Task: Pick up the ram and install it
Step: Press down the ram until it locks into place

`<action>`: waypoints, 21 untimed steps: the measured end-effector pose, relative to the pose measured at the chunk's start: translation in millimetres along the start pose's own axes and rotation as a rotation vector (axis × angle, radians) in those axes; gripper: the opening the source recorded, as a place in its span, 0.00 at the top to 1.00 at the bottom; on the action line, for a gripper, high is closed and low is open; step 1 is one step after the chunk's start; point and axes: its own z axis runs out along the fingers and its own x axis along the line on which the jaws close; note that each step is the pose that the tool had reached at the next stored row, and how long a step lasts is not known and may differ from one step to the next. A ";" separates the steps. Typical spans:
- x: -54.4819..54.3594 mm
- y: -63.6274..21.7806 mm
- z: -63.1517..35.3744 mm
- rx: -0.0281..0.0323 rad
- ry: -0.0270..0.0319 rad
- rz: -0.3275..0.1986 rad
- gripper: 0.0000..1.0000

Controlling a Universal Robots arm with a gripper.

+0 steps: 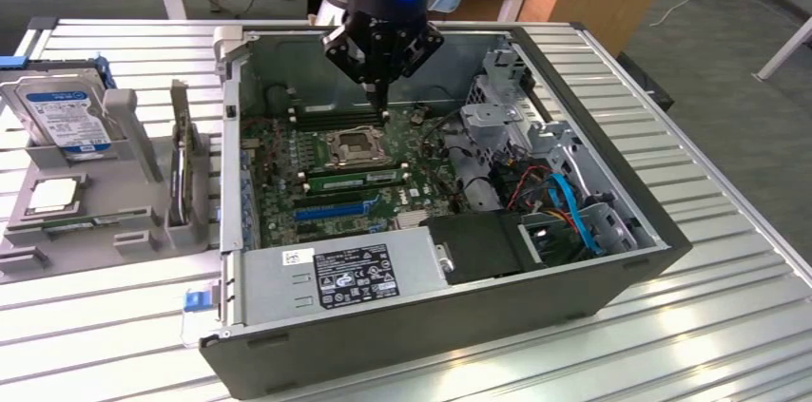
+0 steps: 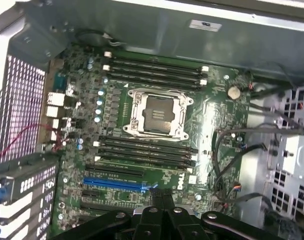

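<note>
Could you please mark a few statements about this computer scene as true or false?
1. The gripper is shut and hangs above the motherboard. True.
2. The hard drive sits inside the computer case. False: it stands in a grey holder on the table, to the exterior view's left of the case.
3. The case lies on its side with its inside open to view. True.
4. A cooling fan covers the processor socket. False: the socket is uncovered and its metal frame is in plain sight.
5. Blue cables run through the case on the exterior view's right. True.
</note>
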 end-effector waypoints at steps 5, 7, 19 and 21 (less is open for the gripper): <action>0.3 0.0 0.2 0.0015 -0.0007 0.050 0.90; 0.3 0.0 0.3 0.0015 -0.0007 0.050 0.90; 0.3 0.1 0.3 0.0007 0.0100 0.054 0.90; 0.3 0.1 0.2 0.0000 0.0181 0.056 0.90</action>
